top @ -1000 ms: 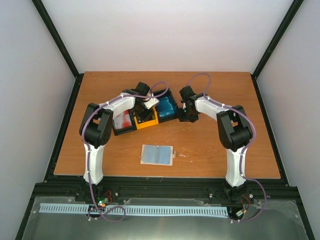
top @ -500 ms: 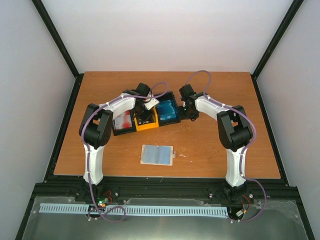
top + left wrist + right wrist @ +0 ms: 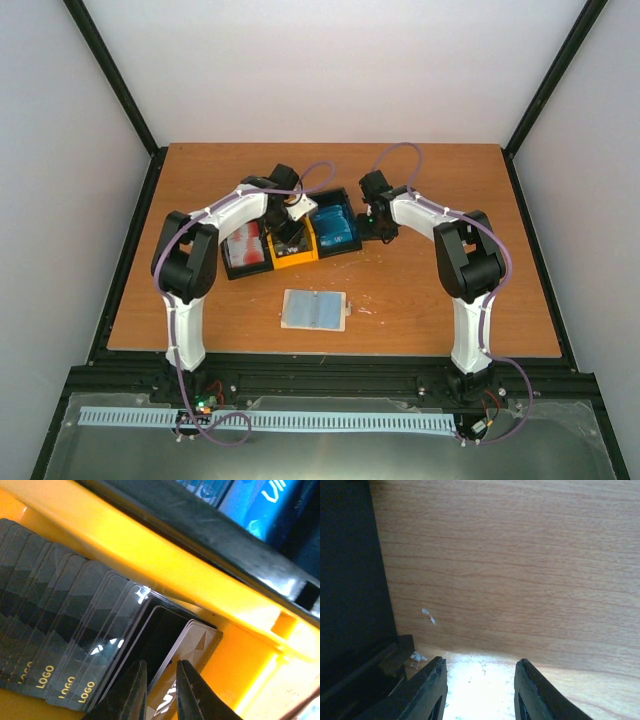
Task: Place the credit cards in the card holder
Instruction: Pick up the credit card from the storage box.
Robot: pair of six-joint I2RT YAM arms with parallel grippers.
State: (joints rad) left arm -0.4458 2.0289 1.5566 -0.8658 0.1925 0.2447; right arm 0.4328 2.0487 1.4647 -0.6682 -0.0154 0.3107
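Observation:
A black-and-yellow tray (image 3: 300, 256) holds the credit cards: red-and-white (image 3: 246, 244), black (image 3: 291, 249), blue (image 3: 336, 222). My left gripper (image 3: 289, 231) is down in the yellow middle compartment. In the left wrist view it (image 3: 161, 664) is open only a little, its jaws straddling the edge of one black card (image 3: 155, 635) beside a grey-faced card (image 3: 197, 639) and a fanned black stack (image 3: 65, 630). The card holder (image 3: 314, 309) lies open near the front, pale blue inside. My right gripper (image 3: 373, 233) is open and empty, low over the wood (image 3: 480, 661) by the tray's right end.
The tray's black end wall (image 3: 350, 580) is just left of my right gripper. The yellow compartment wall (image 3: 150, 555) rises close behind the black cards, with blue cards (image 3: 260, 500) beyond it. Black frame rails edge the table.
The tray has slid slightly toward the front with my left gripper inside it. My left elbow has moved left. My right gripper has stayed where it was.

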